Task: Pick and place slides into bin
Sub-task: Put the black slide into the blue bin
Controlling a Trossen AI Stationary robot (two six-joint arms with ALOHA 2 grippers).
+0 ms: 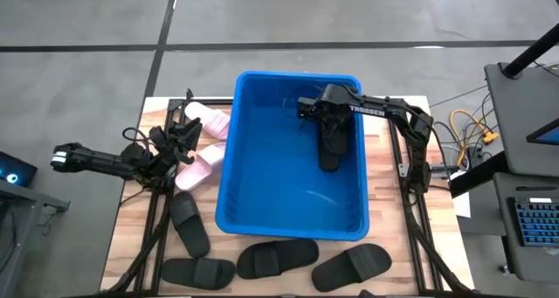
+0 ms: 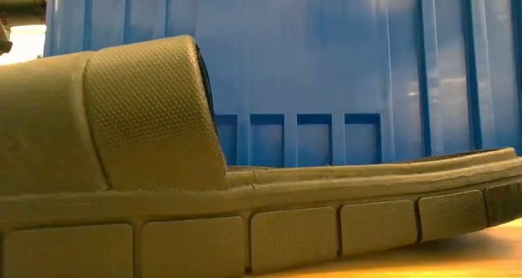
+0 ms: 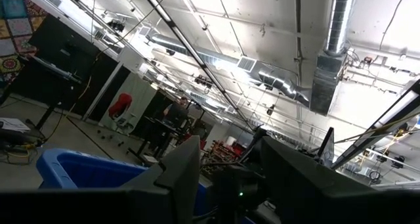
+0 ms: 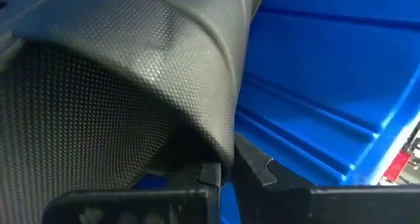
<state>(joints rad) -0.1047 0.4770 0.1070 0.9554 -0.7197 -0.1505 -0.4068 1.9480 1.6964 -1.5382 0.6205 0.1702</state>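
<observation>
The blue bin (image 1: 293,219) stands at the table's middle. My right gripper (image 1: 325,114) reaches over the bin's far right part and is shut on a black slide (image 1: 330,145), which fills the right wrist view (image 4: 118,86). My left gripper (image 1: 181,142) is open and empty beside the bin's left wall, between two pink slides (image 1: 207,121) (image 1: 199,169) that lie flat on the table. Its wrist view looks up at the ceiling past its fingers (image 3: 180,175). Several more black slides lie on the table near the bin; one (image 2: 163,188) fills the low view. My right gripper pinches the black slide by a thin edge of its dotted strap (image 4: 226,148) between its two fingers (image 4: 262,168). In the high view the fingers come from the right side, above the bin. The slide hangs inside the bin's outline, lengthwise toward the near wall; whether it touches the floor I cannot tell.
Black slides lie at the near left (image 1: 188,224) and along the near edge (image 1: 198,270) (image 1: 278,257) (image 1: 352,265). The bin's wall (image 2: 367,66) rises behind the near slide. Cables and a keyboard (image 1: 533,224) sit off the table's right side.
</observation>
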